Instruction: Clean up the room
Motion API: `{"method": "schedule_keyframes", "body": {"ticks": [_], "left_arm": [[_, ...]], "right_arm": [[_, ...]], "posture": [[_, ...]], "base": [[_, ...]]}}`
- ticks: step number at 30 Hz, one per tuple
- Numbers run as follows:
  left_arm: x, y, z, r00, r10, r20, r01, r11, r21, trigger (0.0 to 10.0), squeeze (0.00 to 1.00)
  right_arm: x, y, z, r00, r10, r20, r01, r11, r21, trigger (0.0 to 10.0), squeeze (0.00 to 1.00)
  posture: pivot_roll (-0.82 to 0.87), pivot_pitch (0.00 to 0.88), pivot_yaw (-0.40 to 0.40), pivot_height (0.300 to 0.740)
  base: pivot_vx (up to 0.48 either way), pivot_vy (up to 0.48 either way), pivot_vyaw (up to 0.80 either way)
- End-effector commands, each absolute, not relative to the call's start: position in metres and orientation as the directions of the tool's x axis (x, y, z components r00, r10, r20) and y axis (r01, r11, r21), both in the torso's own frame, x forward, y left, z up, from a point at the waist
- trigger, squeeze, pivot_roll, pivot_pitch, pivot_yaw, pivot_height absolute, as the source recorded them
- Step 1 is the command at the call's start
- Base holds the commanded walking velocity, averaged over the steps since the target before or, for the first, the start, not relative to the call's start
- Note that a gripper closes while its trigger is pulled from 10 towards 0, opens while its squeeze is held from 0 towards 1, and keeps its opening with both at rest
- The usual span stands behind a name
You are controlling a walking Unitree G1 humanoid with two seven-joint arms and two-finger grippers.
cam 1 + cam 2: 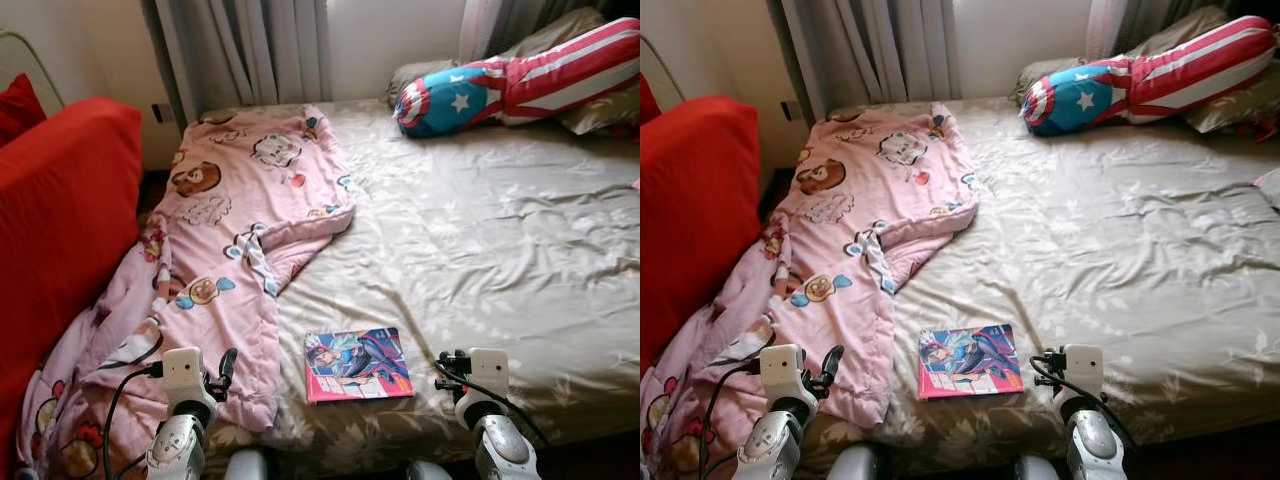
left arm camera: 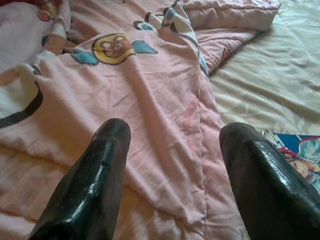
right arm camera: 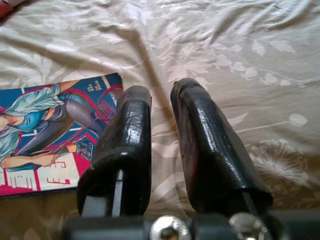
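We're at the foot of the bed (image 1: 500,240). Pink blanket (image 1: 230,230) is rumpled along its left side, spilling over the near edge beside the red sofa (image 1: 60,220). Striped pillow (image 1: 520,80) lies at the head, right. Magazine (image 1: 357,364) lies flat near the foot edge, just beside the blanket. Both arms are raised low over the foot edge: left tool (image 2: 172,150) spread, over the blanket; right tool (image 3: 160,125) pressed nearly together, holding nothing, over the sheet just right of the magazine.
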State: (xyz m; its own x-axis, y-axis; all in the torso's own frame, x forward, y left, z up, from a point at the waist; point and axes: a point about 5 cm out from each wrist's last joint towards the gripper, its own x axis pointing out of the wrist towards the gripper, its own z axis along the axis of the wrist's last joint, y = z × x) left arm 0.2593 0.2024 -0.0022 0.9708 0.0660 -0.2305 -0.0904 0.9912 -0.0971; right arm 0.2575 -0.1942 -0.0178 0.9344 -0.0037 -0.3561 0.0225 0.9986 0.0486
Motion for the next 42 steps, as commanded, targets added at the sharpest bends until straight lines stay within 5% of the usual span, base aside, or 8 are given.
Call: {"method": "schedule_keyframes", "body": {"ticks": [1, 17, 42], "left_arm": [[0.2608, 0.2047, -0.0001, 0.972, 0.075, -0.224, -0.1, 0.99, -0.102, 10.0, 0.0], [0.2611, 0.2066, -0.0002, 0.969, 0.081, -0.232, -0.105, 0.99, -0.092, 10.0, 0.0], [0.2608, 0.2085, 0.0004, 0.969, 0.089, -0.229, -0.111, 0.99, -0.087, 10.0, 0.0]], "right_arm": [[0.2572, -0.1922, -0.0184, 0.933, 0.004, -0.359, 0.016, 0.999, 0.052, 10.0, 0.0], [0.2582, -0.1871, -0.0184, 0.934, 0.031, -0.357, -0.008, 0.998, 0.067, 10.0, 0.0], [0.2593, -0.1832, -0.0185, 0.929, 0.066, -0.364, -0.046, 0.997, 0.064, 10.0, 0.0]], "posture": [[-0.09, 0.021, 0.017, 0.621], [-0.09, 0.025, 0.022, 0.621], [-0.08, 0.046, 0.023, 0.621]], "base": [[0.0, 0.0, 0.0], [0.0, 0.0, 0.0], [0.216, 0.0, 0.14]]}}
